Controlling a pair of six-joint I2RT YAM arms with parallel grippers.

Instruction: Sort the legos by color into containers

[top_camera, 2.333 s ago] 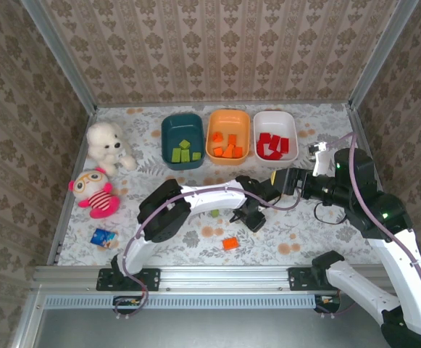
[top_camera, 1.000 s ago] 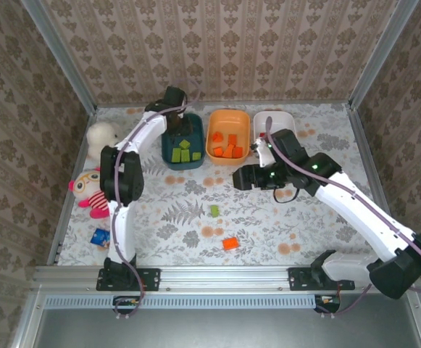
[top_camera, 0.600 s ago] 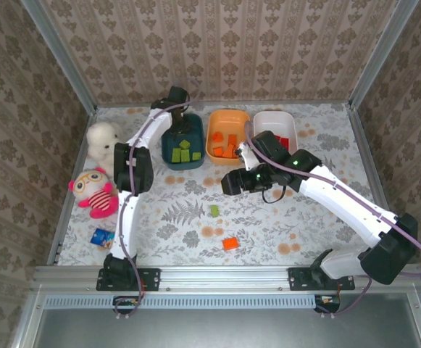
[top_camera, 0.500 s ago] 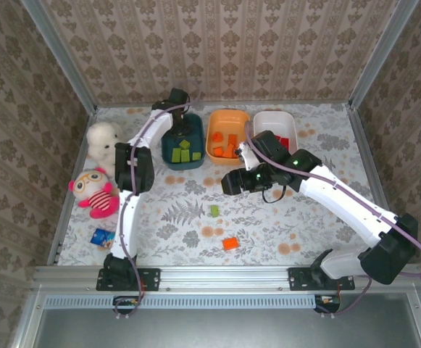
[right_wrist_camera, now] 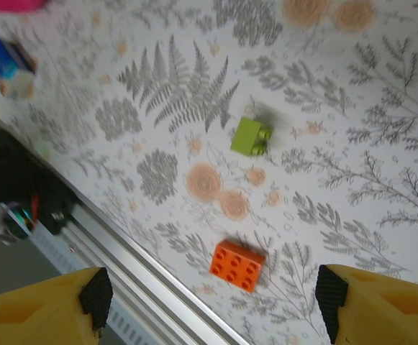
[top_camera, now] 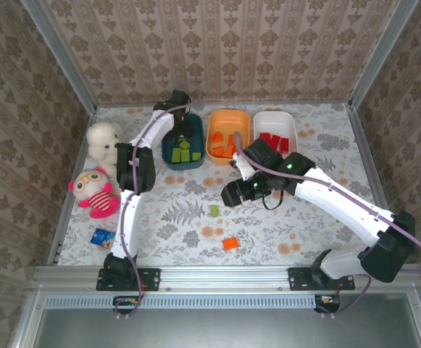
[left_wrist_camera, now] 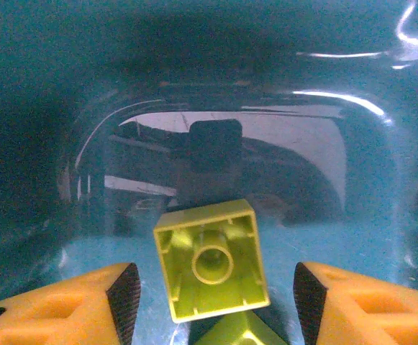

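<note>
Teal plastic walls surround the left gripper point(left_wrist_camera: 214, 305), which hangs down inside the dark teal tub point(top_camera: 169, 138) at the upper middle of the top view. Its jaws are spread wide with nothing between them. A light green brick point(left_wrist_camera: 212, 259) lies hollow side up on the tub floor just ahead of the fingertips, so I'd say this is the green drop-off spot. The orange tub point(top_camera: 221, 119) and white tub point(top_camera: 275, 119) sit beside it in a row, holding orange and red pieces, so the colour scheme looks settled. The right gripper point(right_wrist_camera: 214, 296) hovers over the middle of the table, jaws also wide open and holding nothing. It faces down at the two strays, a loose green brick point(right_wrist_camera: 250, 136) and a loose orange brick point(right_wrist_camera: 237, 264) lower in its frame. My guess is it's lining up on one, but I can't tell which.
</note>
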